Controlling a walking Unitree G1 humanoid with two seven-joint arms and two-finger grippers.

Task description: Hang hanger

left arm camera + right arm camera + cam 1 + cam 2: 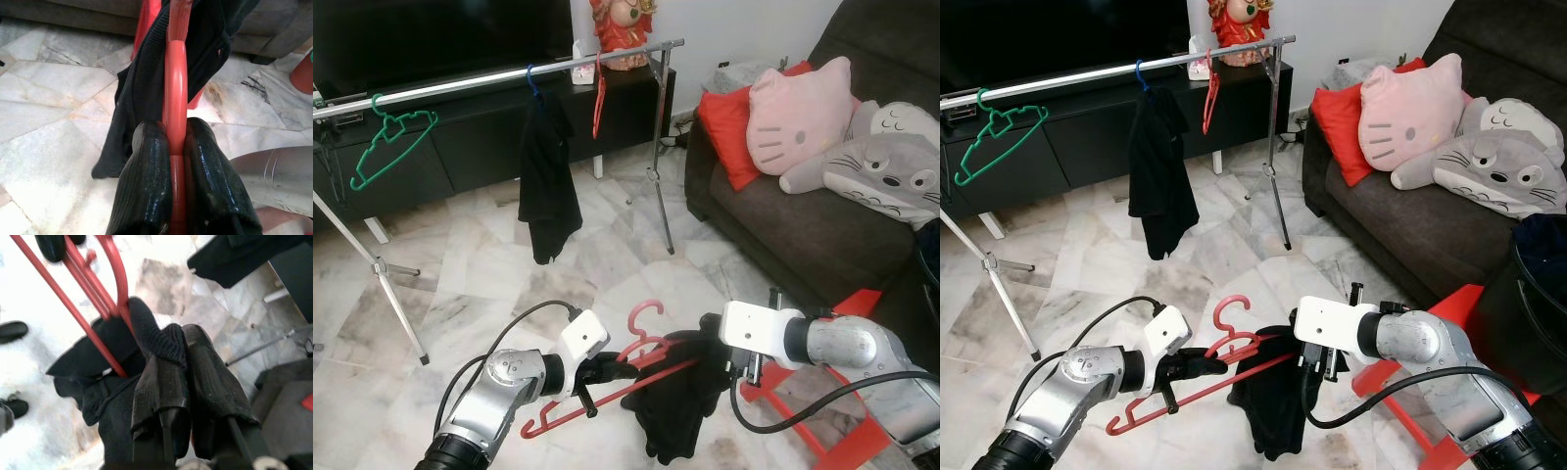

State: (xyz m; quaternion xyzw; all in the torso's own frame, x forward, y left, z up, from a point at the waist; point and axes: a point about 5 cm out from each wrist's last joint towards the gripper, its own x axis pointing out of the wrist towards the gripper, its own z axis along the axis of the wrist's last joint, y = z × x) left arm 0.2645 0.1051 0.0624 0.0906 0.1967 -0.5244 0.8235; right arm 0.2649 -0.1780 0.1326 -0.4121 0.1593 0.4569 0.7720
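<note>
Your left pincer (604, 370) is clamped tight on the red hanger (607, 387), fingers (146, 186) pressed either side of its bar w/ no gap. The hanger sits low over the marble floor (489, 284), just in front of you, hook up, tilted. A black garment (680, 406) is draped on its right end. Your right pincer (183, 357) is closed on a fold of that garment, pads pinching the knit fabric right beside the hanger's neck. Further off stands the clothes rail (499, 78), well apart from the hanger: a green hanger (386, 142) near its left end, a black shirt (548, 181) on a blue hanger mid-rail, a second red hanger (599, 98) toward the right end. To your right: dark sofa (803, 225) w/ red cushion (729, 132), pink cat pillow (798, 117), grey plush (886, 176).
</note>
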